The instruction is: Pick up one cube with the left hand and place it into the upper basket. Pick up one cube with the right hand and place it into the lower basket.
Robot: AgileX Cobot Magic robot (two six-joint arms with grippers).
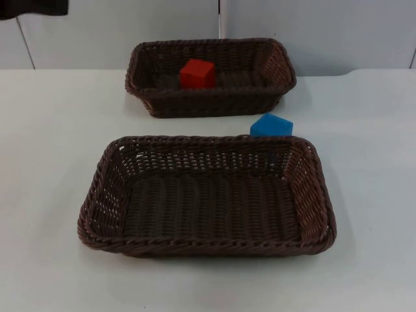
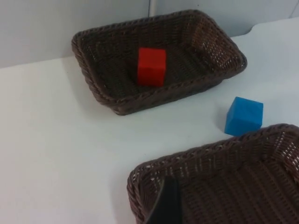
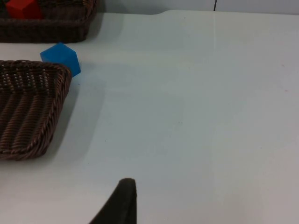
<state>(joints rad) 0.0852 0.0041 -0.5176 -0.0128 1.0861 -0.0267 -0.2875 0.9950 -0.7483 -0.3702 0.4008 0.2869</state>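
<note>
Red cube (image 1: 197, 73) sits in upper basket (image 1: 211, 104). Approach blue cube (image 1: 272, 125) from above with right gripper, clear of lower basket (image 1: 208, 244) rim. Finger state: cannot tell.

No legible text, labels, brand marks, numbers or signs were seen in any view. The red cube (image 1: 197, 73) and blue cube (image 1: 272, 125) had plain faces w/o print; the upper basket (image 1: 148, 64) and lower basket (image 1: 104, 201) were bare weave w/o tags; the white table (image 1: 52, 130) and grey partition wall (image 1: 97, 26) carried no markings.
</note>
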